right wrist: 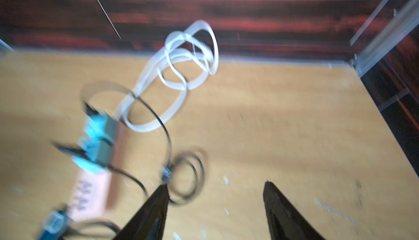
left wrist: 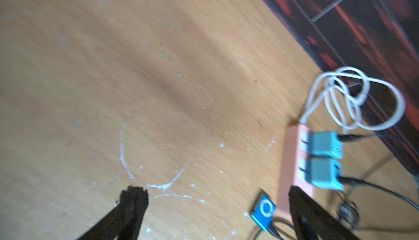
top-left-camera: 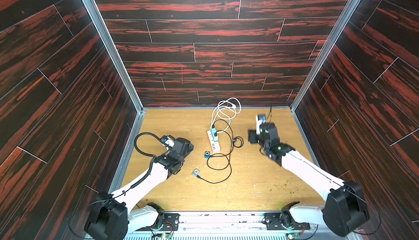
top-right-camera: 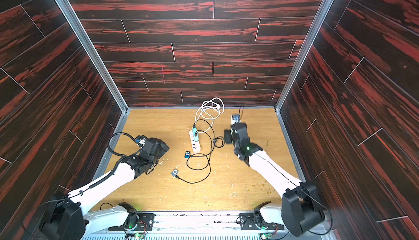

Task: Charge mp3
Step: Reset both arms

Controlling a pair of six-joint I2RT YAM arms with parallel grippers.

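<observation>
A blue mp3 player (top-left-camera: 207, 154) (top-right-camera: 187, 154) lies on the wooden table just in front of the power strip (top-left-camera: 214, 142), with a black cable in its end. A silver mp3 player (top-left-camera: 196, 172) (top-right-camera: 175, 172) lies nearer the front, also with a black cable attached. Two teal chargers (top-left-camera: 214, 134) sit in the strip. My left gripper (top-left-camera: 189, 147) (left wrist: 214, 193) hovers open left of the strip; the blue player (left wrist: 263, 211) lies beside one finger. My right gripper (top-left-camera: 252, 136) (right wrist: 215, 185) is open and empty to the strip's right, near a small black cable coil (right wrist: 186, 175).
A white cord (top-left-camera: 226, 109) is coiled at the back wall behind the strip. Black cables (top-left-camera: 221, 166) loop across the table's middle. Dark red panel walls enclose the table on three sides. White flecks and scuffs mark the wood.
</observation>
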